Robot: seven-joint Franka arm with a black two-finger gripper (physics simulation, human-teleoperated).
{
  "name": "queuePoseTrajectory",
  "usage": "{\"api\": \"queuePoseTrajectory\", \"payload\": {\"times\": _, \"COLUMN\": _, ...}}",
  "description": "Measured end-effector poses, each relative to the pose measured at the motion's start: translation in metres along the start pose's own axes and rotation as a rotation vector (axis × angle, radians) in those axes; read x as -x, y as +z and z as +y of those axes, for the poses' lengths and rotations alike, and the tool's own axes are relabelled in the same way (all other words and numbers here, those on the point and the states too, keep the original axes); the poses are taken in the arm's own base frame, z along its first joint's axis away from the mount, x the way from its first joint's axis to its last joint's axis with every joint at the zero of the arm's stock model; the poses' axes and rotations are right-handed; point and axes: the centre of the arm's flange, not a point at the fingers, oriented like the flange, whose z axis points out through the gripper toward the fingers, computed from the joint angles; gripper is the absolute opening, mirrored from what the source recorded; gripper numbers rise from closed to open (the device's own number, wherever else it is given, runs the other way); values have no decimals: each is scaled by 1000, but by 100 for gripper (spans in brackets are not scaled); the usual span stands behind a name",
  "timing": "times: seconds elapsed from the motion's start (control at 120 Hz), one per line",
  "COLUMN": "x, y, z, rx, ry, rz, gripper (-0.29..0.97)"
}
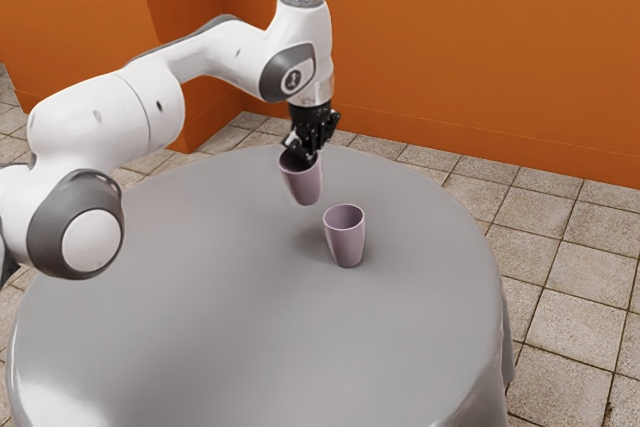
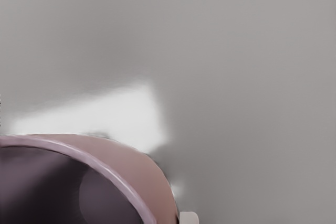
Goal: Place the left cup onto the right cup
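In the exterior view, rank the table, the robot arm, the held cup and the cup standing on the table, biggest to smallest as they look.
1. table
2. arm
3. Unranked: the held cup and the standing cup look about the same size.

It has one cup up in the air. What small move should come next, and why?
Probably a short sideways carry toward the exterior view's right, without dropping lower. The pincer grips the lifted cup by its rim, clear of the table, but the standing cup sits off to that side, not underneath it yet.
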Motion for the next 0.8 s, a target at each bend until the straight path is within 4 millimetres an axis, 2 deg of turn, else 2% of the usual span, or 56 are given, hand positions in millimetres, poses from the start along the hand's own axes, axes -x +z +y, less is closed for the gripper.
{"api": "queuePoseTrajectory", "payload": {"times": 0.067, "x": 15, "y": -6, "z": 2, "rx": -2, "ry": 19, "rz": -9, "gripper": -11}}
{"api": "queuePoseTrajectory", "payload": {"times": 0.217, "x": 45, "y": -51, "z": 2, "rx": 26, "ry": 58, "rz": -4, "gripper": -11}}
{"api": "queuePoseTrajectory", "payload": {"times": 0.333, "x": 61, "y": -69, "z": -1, "rx": 21, "ry": 77, "rz": -1, "gripper": -11}}
{"api": "queuePoseTrajectory", "payload": {"times": 0.617, "x": 74, "y": -69, "z": -5, "rx": -11, "ry": 70, "rz": -47, "gripper": -11}}
{"api": "queuePoseTrajectory", "payload": {"times": 0.8, "x": 82, "y": -53, "z": -4, "rx": -32, "ry": 62, "rz": -78, "gripper": -11}}
